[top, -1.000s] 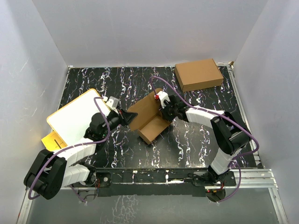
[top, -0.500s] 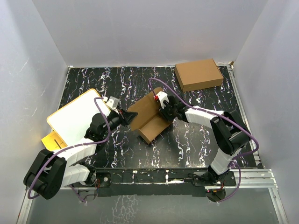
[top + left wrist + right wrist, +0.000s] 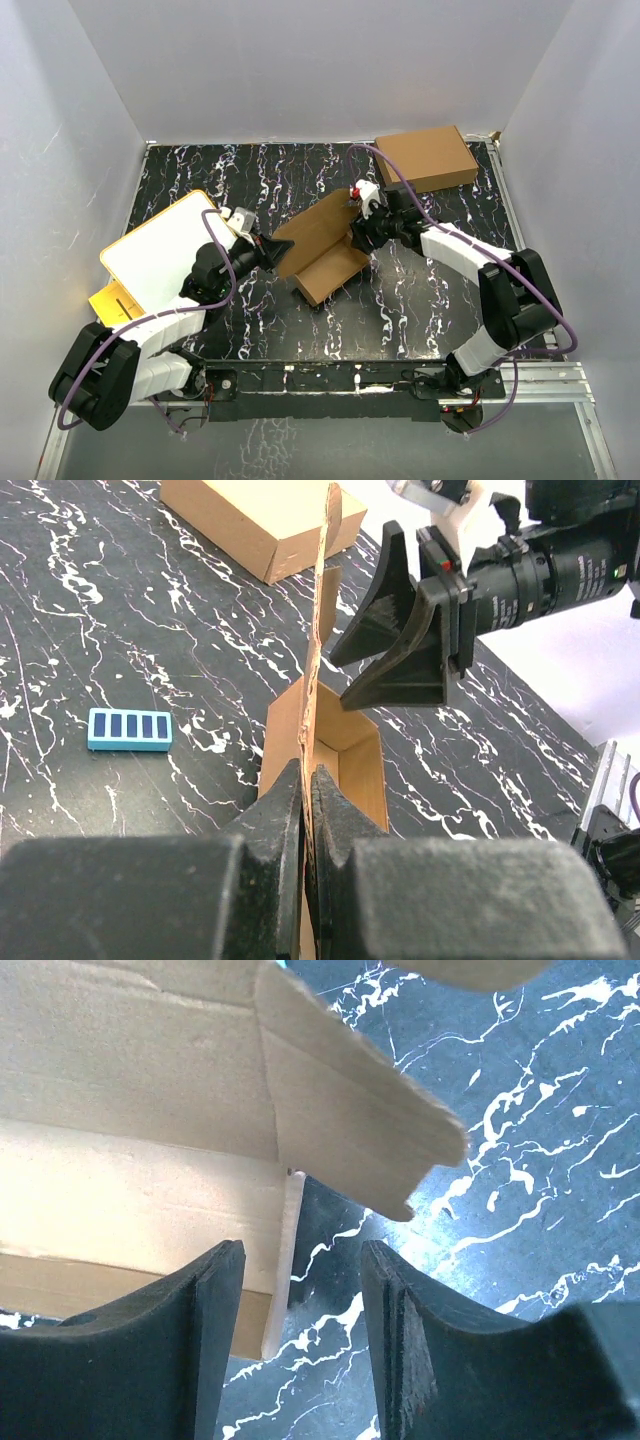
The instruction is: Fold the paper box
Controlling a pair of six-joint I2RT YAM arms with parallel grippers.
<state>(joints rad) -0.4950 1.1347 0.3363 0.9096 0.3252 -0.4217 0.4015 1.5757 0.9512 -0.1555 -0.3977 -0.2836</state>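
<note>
Paper box (image 3: 315, 234) flap in clamped L gripper (image 3: 307, 780); R gripper (image 3: 298, 1260) open alongside.

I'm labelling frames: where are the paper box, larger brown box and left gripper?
paper box (image 3: 318, 235): top view, raised panel.
larger brown box (image 3: 425, 158): top view, lid middle.
left gripper (image 3: 308, 777): left wrist view, between fingertips.

No legible text, brand, number or sign is found in any view; the small blue tag (image 3: 130, 730) lying on the table (image 3: 90, 610) bears only a row of dark bars, with no characters to be made out.
</note>
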